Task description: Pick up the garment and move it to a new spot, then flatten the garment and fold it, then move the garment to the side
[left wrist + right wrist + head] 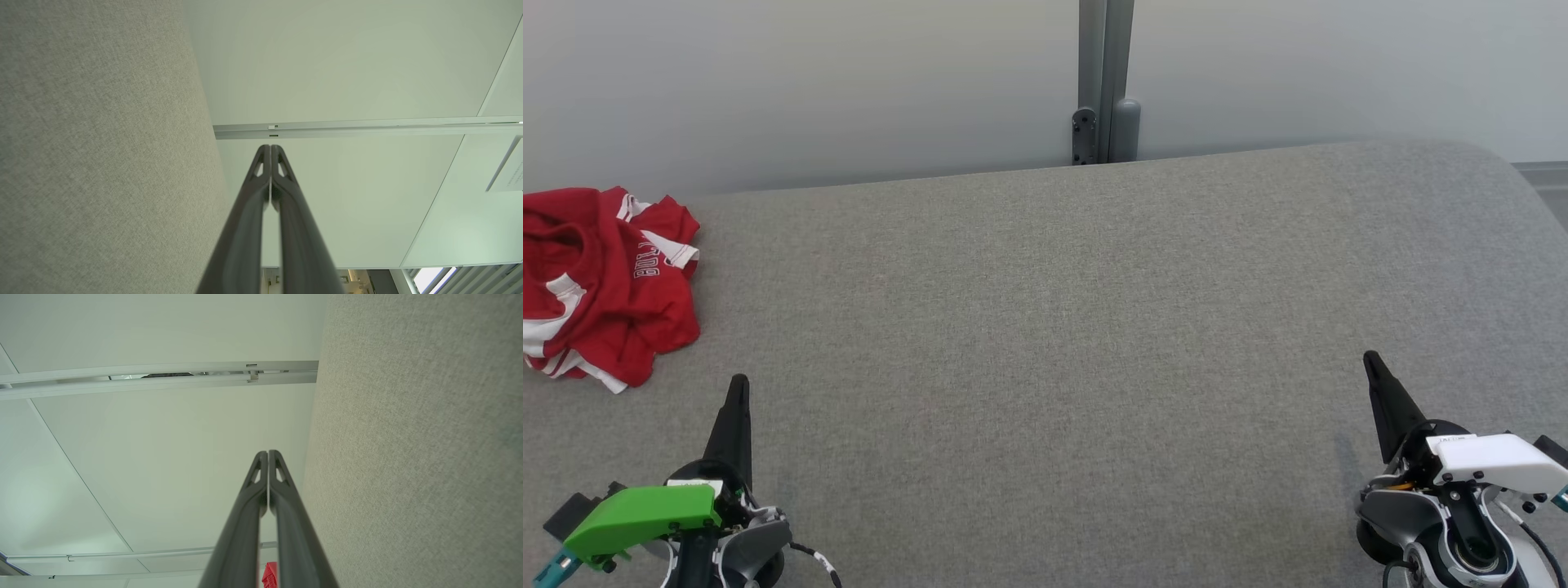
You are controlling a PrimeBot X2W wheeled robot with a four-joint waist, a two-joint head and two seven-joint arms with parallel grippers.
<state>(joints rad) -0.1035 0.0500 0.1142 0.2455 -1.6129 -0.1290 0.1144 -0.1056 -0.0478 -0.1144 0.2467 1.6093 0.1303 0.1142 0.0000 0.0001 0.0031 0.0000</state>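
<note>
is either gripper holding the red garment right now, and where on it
Nothing is held. The left gripper and right gripper are shut and empty; the crumpled red garment lies apart on the grey surface.

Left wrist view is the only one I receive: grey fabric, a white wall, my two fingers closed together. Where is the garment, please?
Observer: In the head view the red jersey lies crumpled at the far left of the grey fabric surface, partly cut off by the picture's edge.
Operator: Is my left gripper touching it?
Observer: No. The left gripper is apart from the cloth, with its tip below the jersey's lower right corner in the head view.
Operator: And the other arm?
Observer: The right gripper is shut on nothing at the lower right, far from the jersey.
</note>
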